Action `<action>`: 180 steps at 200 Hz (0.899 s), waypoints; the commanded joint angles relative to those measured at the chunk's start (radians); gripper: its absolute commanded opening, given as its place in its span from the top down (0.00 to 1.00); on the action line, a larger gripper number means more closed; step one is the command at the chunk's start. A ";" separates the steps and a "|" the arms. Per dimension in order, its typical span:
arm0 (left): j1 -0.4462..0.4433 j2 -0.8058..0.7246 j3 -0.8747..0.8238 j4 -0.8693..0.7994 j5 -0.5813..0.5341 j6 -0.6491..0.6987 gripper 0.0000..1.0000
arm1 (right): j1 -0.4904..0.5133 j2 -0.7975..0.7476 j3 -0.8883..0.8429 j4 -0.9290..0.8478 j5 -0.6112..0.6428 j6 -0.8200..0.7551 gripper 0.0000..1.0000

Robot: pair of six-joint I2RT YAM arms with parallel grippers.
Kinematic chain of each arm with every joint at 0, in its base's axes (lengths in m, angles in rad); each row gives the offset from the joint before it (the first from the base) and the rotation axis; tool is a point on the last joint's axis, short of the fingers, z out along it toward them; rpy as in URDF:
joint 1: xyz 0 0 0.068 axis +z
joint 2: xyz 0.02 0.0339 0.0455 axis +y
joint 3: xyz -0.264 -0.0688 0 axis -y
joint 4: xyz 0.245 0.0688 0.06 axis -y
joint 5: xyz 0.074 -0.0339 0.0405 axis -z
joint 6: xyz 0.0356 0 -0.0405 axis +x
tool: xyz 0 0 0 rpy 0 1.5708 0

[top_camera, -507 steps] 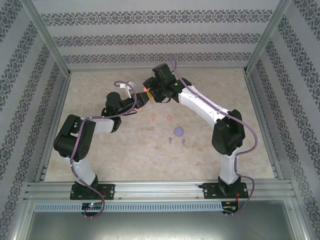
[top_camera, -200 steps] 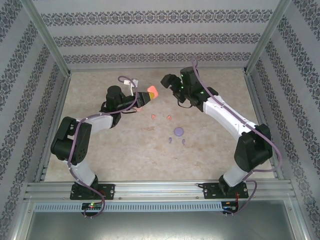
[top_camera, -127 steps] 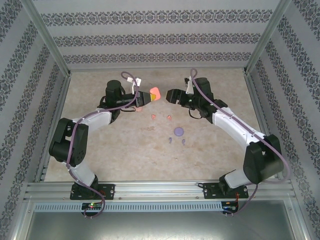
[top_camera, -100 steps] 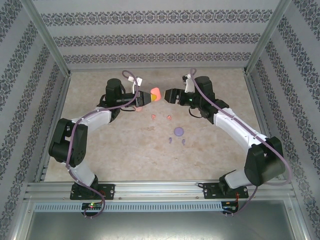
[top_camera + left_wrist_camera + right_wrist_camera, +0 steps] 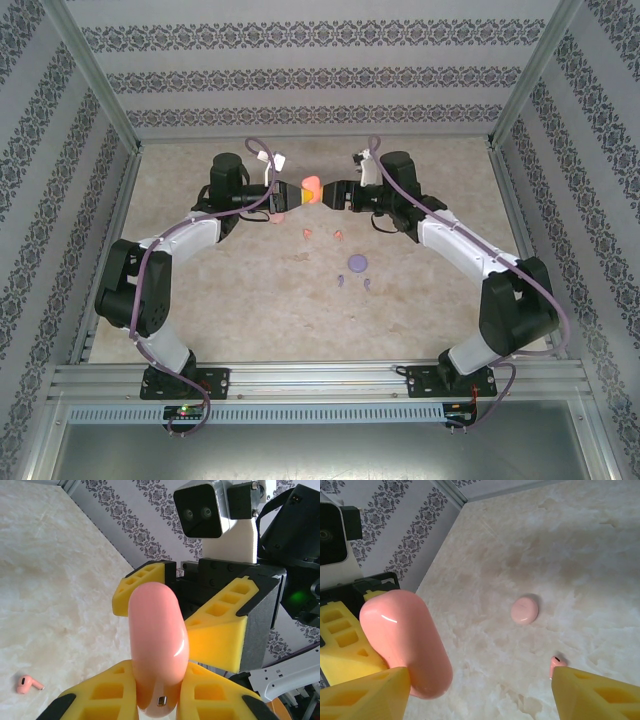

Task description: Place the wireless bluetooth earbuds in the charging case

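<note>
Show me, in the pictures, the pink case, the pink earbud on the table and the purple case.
pink case (image 5: 159, 645), left wrist view, middle of its glossy side.
pink earbud (image 5: 25, 683), left wrist view, its rounded head.
purple case (image 5: 357, 263), top view, centre of its top.

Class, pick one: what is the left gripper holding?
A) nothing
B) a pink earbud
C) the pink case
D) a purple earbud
C: the left gripper is shut on the pink case, with its yellow jaws clamped on either side of the case's lower end, off the table.
</note>
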 commanded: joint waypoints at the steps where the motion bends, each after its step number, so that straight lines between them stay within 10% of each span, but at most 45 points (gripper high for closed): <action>1: 0.008 -0.019 0.042 -0.012 0.039 0.029 1.00 | 0.017 0.017 0.041 0.043 -0.021 -0.013 0.26; 180: 0.007 -0.038 0.046 0.020 0.072 0.015 1.00 | -0.067 -0.027 -0.084 0.103 -0.018 0.084 0.36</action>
